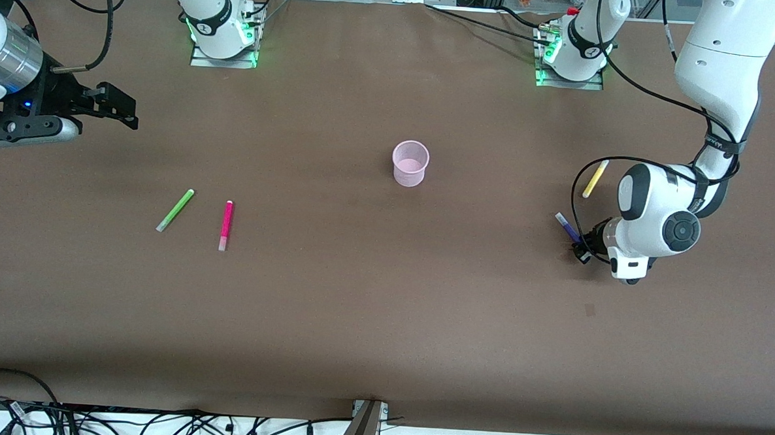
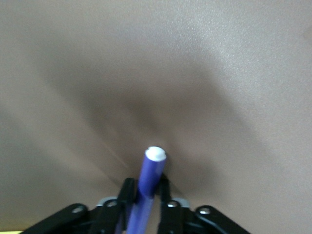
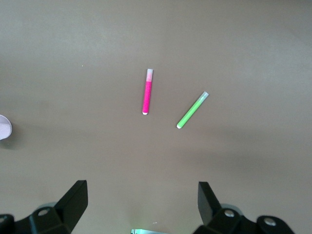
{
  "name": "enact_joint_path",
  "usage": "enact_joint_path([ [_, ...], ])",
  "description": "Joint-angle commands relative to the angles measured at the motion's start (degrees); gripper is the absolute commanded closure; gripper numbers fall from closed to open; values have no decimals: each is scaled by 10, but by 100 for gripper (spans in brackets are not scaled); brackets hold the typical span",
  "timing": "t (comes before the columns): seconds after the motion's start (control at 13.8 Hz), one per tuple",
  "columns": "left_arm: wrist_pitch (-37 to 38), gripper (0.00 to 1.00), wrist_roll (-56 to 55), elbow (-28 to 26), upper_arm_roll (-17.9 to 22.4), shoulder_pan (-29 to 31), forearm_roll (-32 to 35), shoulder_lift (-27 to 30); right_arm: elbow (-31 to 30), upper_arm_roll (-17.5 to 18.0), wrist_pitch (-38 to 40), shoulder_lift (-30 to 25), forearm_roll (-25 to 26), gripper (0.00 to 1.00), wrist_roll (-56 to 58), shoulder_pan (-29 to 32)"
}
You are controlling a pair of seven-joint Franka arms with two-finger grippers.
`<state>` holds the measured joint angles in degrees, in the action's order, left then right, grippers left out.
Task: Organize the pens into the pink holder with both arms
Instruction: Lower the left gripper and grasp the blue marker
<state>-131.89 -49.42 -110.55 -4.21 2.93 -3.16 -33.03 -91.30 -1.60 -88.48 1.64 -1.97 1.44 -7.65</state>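
The pink holder point(image 1: 409, 163) stands upright at the table's middle; its edge shows in the right wrist view point(image 3: 4, 127). My left gripper point(image 1: 581, 247) is low at the left arm's end, shut on the dark purple pen point(image 1: 567, 226), which sticks out past its fingers in the left wrist view point(image 2: 150, 178). The yellow pen point(image 1: 595, 178) lies farther from the camera, beside that arm. The lime green pen point(image 1: 176, 209) and the magenta pen point(image 1: 225, 225) lie side by side toward the right arm's end; both show in the right wrist view point(image 3: 192, 109) point(image 3: 147, 91). My right gripper point(image 1: 114, 104) is open and empty, up above the table.
Brown table surface point(image 1: 384, 296) all round. Arm bases point(image 1: 224, 30) point(image 1: 571, 55) stand along the edge farthest from the camera. Cables point(image 1: 156, 423) hang along the nearest edge.
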Motion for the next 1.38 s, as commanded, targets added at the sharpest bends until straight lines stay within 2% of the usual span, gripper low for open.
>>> enact_joint_path([
  [0.0, -7, 100, 3, -7, -1, 2, 11, 5, 12, 0, 12, 3, -7, 0, -10, -1],
  [0.22, -4, 100, 4, 3, -2, 1, 12, 10, 12, 0, 12, 2, -7, 0, -8, -1],
  [0.43, 20, 100, -7, 36, -18, 0, 12, 58, 12, -1, 6, 4, -1, 0, -5, 0],
  [0.58, 62, 100, -22, 63, -33, 0, 9, 89, 12, -1, -12, 6, -5, 0, -3, 0],
  [0.94, 81, 100, -206, 75, -133, -12, 19, 134, 15, -1, -41, 21, -8, 0, -7, -3],
  [1.3, 78, 100, -426, 78, -138, -127, 112, 141, 17, -1, -50, 107, 26, 0, 18, -5],
])
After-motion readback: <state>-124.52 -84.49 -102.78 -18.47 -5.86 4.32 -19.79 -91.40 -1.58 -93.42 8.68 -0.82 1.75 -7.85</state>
